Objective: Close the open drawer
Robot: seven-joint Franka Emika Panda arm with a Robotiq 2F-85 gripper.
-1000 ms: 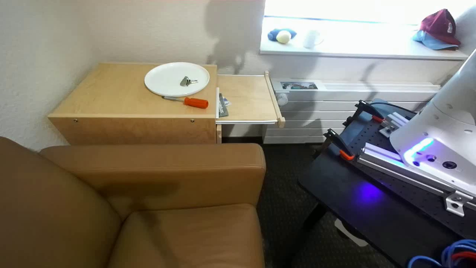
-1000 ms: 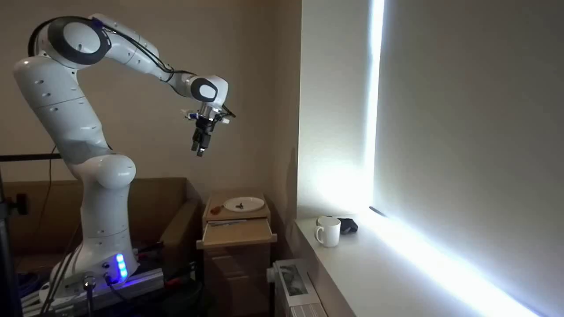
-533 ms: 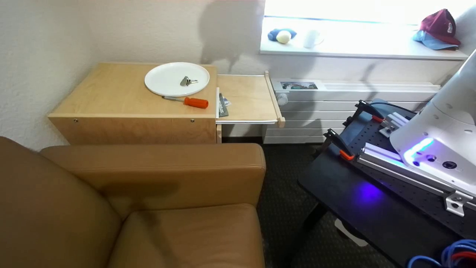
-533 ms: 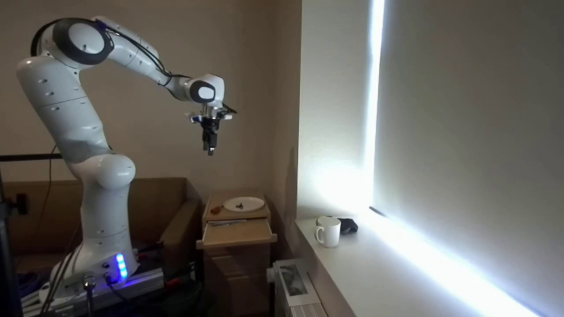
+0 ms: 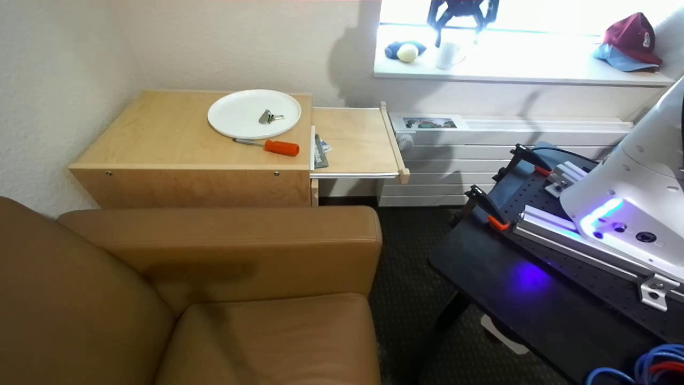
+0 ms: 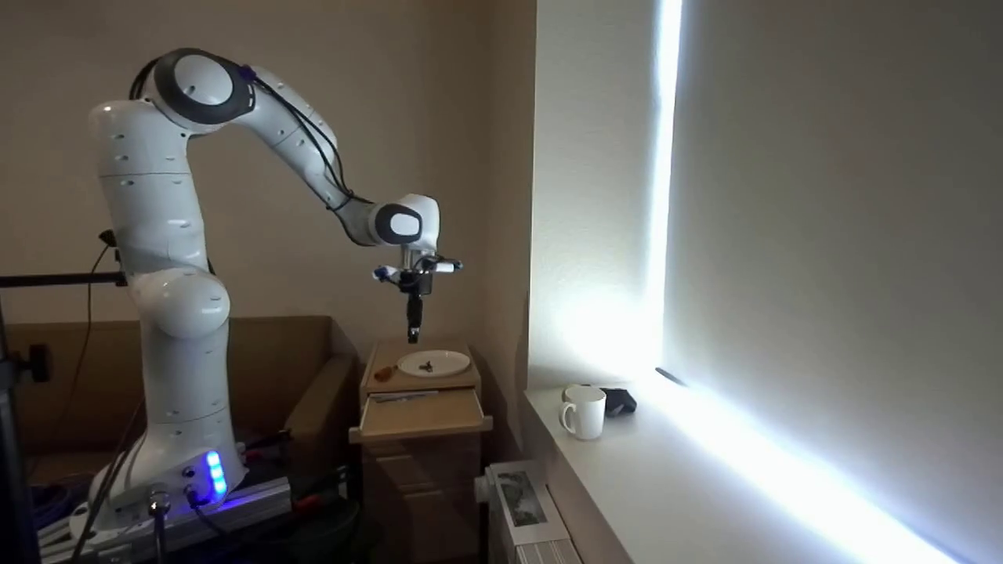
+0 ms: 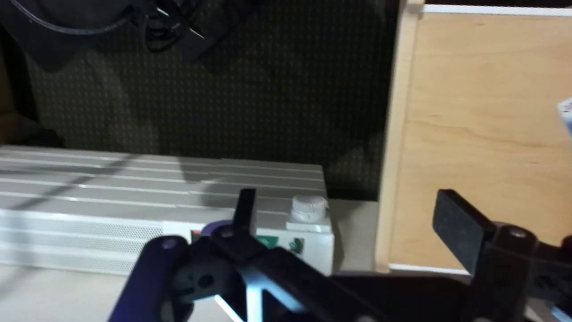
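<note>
The drawer is a shallow light-tan wooden tray, pulled out from the side table (image 5: 176, 128). It shows in both exterior views (image 5: 358, 141) (image 6: 423, 417) and on the right of the wrist view (image 7: 482, 134). Its raised front rail (image 7: 395, 143) runs along the outer end. A light packet (image 5: 320, 152) lies inside near the tabletop edge. My gripper (image 5: 458, 40) is open and empty, pointing down, well above the drawer's height. It also shows in an exterior view (image 6: 413, 339). In the wrist view my jaws (image 7: 345, 197) appear on either side of the front rail, apart from it.
A white plate (image 5: 235, 115) with keys and an orange screwdriver (image 5: 282, 148) lie on the tabletop. A brown sofa (image 5: 230, 230) stands beside the table. A white radiator (image 5: 513, 139) and windowsill with a mug (image 6: 586, 411) flank the drawer's outer end.
The arm has reached forward and lowered, bringing my gripper down and into the top of an exterior view. The gripper went from tilted to pointing straight down. The drawer has not moved.
</note>
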